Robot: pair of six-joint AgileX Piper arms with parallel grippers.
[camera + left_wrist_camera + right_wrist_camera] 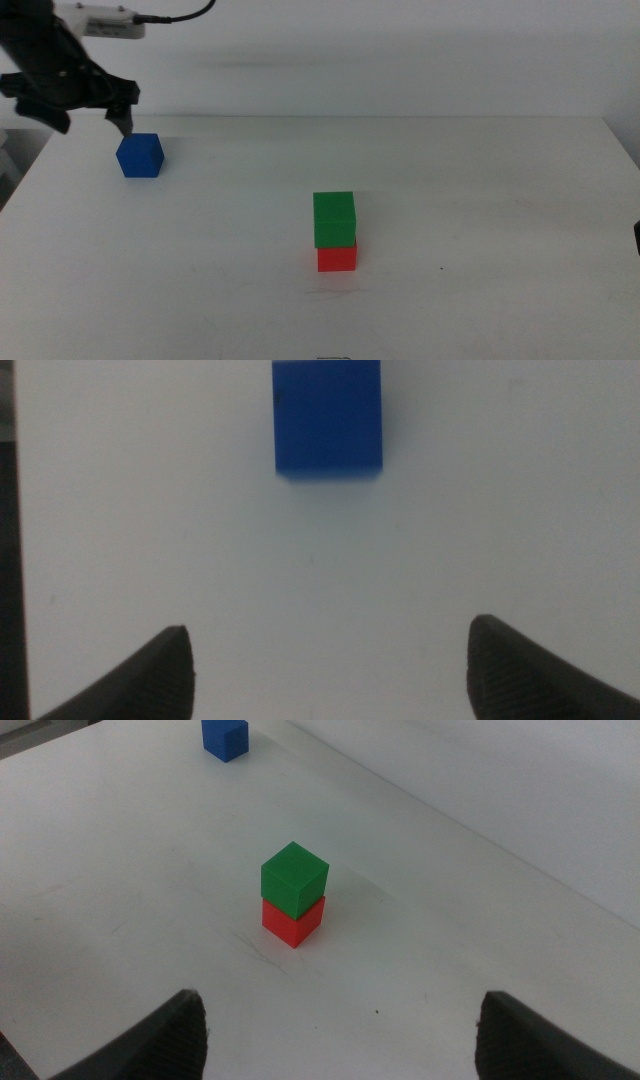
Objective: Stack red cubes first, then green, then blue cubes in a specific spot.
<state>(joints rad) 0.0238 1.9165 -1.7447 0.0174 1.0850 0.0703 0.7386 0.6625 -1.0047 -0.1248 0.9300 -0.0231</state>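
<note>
A: How far along is the stacking?

B: Two of three are done. The small green matte cube (334,218) sits on top of the small red matte cube (337,258), slightly off square with it, on the plain white desk (480,200). I judge that patch under the red cube to be the chosen spot. Only the small dark blue matte cube (140,155) is left; it stands alone on the desk, well away from the stack, off to its far left.

A: And the arms?

B: The left gripper (75,105) hovers near and above the blue cube, apart from it, jaws spread wide and empty. In its wrist view the blue cube (328,418) lies ahead of the jaws, not between them. The right gripper (340,1030) waits back from the stack, also wide open, holding nothing.

A: Anything unclear?

B: The blue cube is cut off at the left wrist picture's edge and a little blurred. The right arm barely shows in the middle view.
</note>
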